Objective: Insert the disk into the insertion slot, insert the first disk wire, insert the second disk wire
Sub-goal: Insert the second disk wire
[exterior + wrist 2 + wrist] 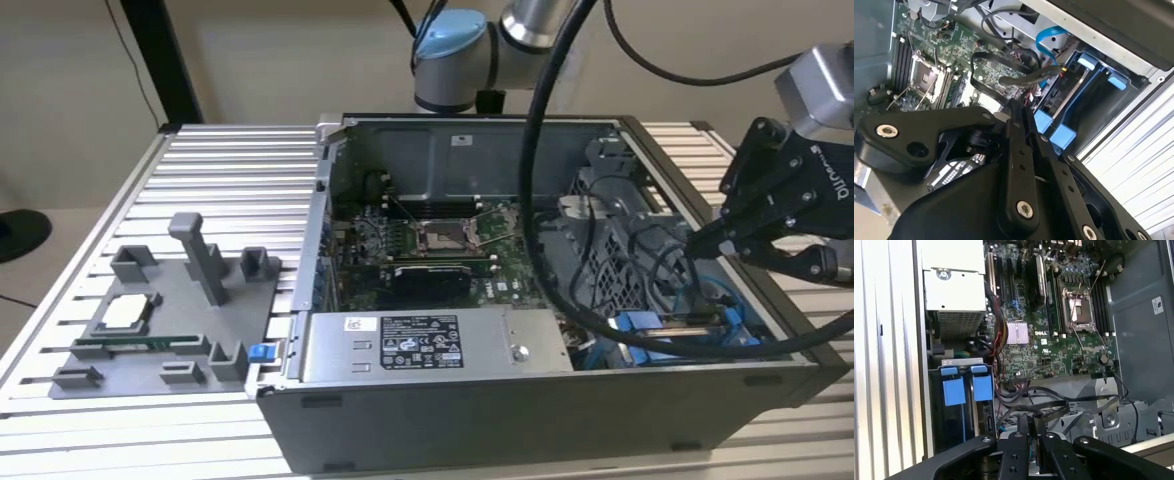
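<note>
Black two-fingered end effector [1032, 422] hangs over the open grey metal computer case [441, 150], which stands on the ribbed aluminium desk [227, 170] toward its edge at the exterior view's right. Its fingers [1023, 435] are drawn almost together, and I can make out nothing between them. The silver-grey disk in its blue carrier [671, 323] seems seated in the grey insertion slot [731, 338] at the case's near corner, though shadow hides most of it. Trouble, I'd judge, lies in the loose black wires [1054, 410] bunched beside the slot: a finger could snag one, or a skewed plug could jam. By my count: one disk, one slot, four blue tabs [1061, 136], one end effector.
</note>
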You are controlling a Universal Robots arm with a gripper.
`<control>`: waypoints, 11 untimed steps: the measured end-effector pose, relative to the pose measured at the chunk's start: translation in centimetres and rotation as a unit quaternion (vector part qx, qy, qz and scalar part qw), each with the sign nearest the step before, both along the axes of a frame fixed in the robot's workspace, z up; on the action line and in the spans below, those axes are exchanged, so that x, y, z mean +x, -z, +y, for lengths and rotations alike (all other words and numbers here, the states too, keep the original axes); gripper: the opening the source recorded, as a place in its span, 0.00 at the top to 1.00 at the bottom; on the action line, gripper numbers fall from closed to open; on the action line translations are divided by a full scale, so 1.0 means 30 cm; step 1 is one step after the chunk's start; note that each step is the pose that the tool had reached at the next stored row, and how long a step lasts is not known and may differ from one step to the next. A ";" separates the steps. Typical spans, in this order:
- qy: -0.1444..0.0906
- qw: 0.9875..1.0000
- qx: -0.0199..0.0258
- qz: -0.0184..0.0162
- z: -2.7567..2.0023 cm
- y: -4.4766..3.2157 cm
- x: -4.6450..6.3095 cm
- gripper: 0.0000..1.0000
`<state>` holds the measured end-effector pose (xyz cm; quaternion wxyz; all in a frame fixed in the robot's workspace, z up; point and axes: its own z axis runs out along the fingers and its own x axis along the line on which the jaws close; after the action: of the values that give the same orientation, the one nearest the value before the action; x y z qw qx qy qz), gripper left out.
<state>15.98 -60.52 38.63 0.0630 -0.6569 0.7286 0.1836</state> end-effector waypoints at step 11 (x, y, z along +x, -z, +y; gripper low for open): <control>0.000 1.000 0.000 0.000 -0.006 -0.001 -0.046 1.00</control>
<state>14.60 -60.71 38.67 0.0629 -0.6569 0.7287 0.1834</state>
